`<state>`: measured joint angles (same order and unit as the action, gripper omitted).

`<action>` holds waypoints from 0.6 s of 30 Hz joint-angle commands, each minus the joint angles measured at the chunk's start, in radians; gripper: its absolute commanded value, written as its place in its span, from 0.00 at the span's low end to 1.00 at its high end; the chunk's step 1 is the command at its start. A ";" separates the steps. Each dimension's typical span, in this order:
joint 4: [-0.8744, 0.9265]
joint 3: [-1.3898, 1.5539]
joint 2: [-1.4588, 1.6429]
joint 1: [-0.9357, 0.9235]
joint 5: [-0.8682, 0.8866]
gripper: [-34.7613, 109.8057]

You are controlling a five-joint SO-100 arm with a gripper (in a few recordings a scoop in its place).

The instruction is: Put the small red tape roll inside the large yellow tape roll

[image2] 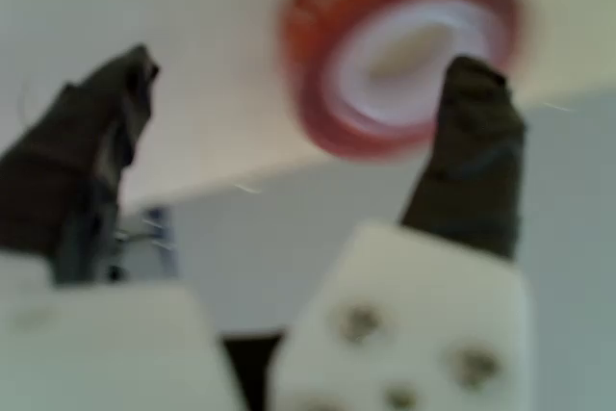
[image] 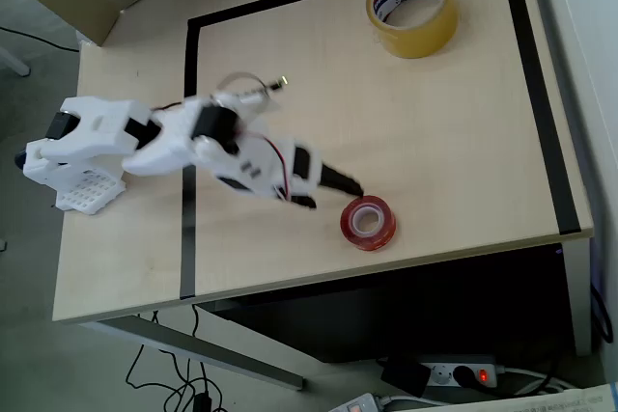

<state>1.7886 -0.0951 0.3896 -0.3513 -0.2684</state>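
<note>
The small red tape roll [image: 367, 222] lies flat near the table's front edge in the overhead view. In the wrist view the red roll [image2: 332, 36] is blurred, with its white core showing. My gripper [image: 335, 194] sits just left of it, open and holding nothing. In the wrist view the gripper [image2: 298, 93] has its dark fingers spread wide. The right finger [image2: 472, 156] overlaps the roll's core in the picture, and the left finger [image2: 96, 141] stands well clear of it. The large yellow tape roll [image: 412, 9] stands at the far right corner, far from the gripper.
A black tape outline [image: 190, 142] frames the work area on the light wooden table [image: 435, 142]. The arm's white base [image: 82, 156] stands at the left edge. The table's front edge [image: 386, 265] runs just below the red roll. A power strip [image: 463, 373] and cables lie on the floor.
</note>
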 commanded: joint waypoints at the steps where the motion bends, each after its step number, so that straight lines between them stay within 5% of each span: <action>1: -0.015 0.018 0.270 0.000 -0.011 0.46; 10: -0.137 0.037 0.204 -0.026 0.005 0.45; 18: -0.302 0.028 0.094 -0.055 0.031 0.24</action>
<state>1.5432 -0.0169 0.4541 -0.3927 -0.2654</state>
